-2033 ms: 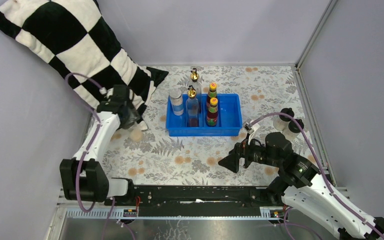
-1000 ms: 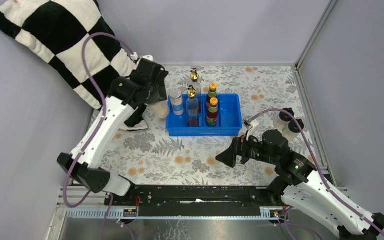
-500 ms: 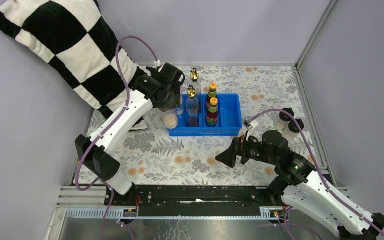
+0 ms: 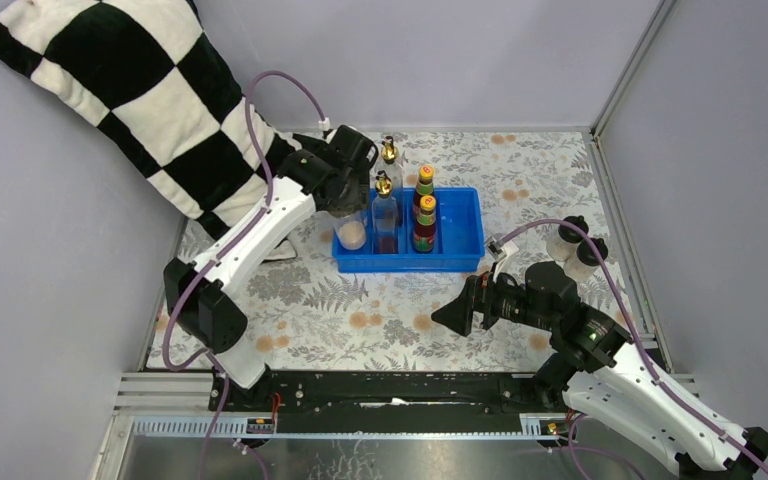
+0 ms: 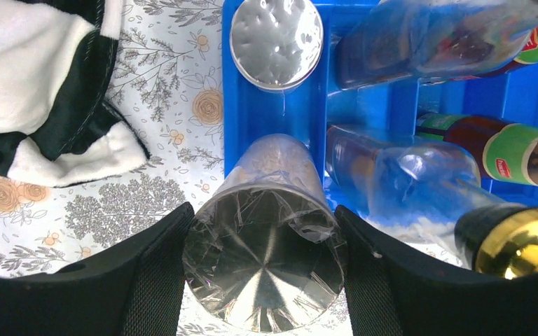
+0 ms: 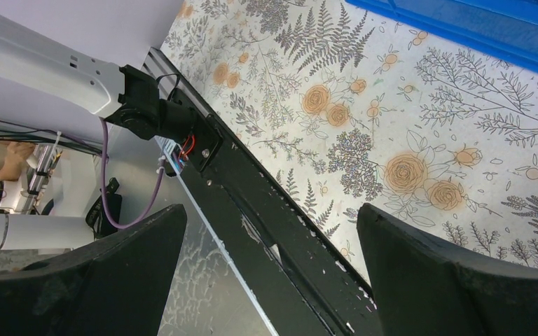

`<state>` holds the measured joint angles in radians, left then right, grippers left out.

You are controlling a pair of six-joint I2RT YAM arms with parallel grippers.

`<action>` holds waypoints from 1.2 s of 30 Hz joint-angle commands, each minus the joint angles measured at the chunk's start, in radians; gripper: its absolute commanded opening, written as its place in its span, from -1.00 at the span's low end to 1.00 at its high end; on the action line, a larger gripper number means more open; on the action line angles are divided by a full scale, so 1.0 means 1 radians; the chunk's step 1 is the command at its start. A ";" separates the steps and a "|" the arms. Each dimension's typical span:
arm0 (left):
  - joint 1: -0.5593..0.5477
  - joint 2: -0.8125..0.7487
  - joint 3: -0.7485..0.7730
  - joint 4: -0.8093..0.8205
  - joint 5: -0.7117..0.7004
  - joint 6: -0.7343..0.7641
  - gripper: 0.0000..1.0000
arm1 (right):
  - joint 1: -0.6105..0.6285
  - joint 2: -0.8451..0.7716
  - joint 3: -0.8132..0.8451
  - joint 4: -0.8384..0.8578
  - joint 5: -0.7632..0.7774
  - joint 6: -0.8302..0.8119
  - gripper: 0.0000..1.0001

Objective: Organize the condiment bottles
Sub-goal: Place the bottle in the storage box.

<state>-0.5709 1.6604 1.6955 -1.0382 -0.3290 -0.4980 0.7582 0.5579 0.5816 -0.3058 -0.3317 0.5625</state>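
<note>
The left tool (image 5: 263, 227) pinches a silver-lidded jar (image 5: 263, 280) by its sides at the near end of the blue tray's (image 4: 460, 228) left compartment, just in front of a second silver-lidded jar (image 5: 276, 42) that stands at that compartment's far end. The right tool (image 4: 450, 318) hangs spread wide and empty above the bench (image 4: 380, 320), near and right of the tray. Two black-capped shakers (image 4: 566, 240) stand on the bench by the right wall.

Light: bright, even, overhead.
Shadows: faint, soft.
Glare: on near clear glass jar (image 5: 266, 280), far silver-lidded clear jar (image 5: 276, 42).
Focus: wrist-view edges slightly soft.
</note>
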 commanded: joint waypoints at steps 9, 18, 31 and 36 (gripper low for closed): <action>-0.006 0.062 -0.060 0.155 -0.035 0.011 -1.00 | -0.003 -0.016 -0.014 0.012 0.013 -0.019 0.99; -0.004 0.074 -0.151 0.239 -0.039 0.011 -0.98 | -0.003 -0.023 -0.017 0.007 0.013 -0.023 0.99; 0.000 0.094 -0.215 0.306 -0.019 0.015 -0.35 | -0.003 -0.034 -0.030 0.006 0.013 -0.024 0.99; 0.000 0.074 -0.217 0.302 -0.024 0.021 -0.01 | -0.003 -0.037 -0.033 0.007 0.011 -0.022 0.99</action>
<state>-0.5697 1.7466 1.4895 -0.7914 -0.3401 -0.4934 0.7582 0.5316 0.5568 -0.3099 -0.3305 0.5545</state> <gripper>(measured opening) 0.726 0.994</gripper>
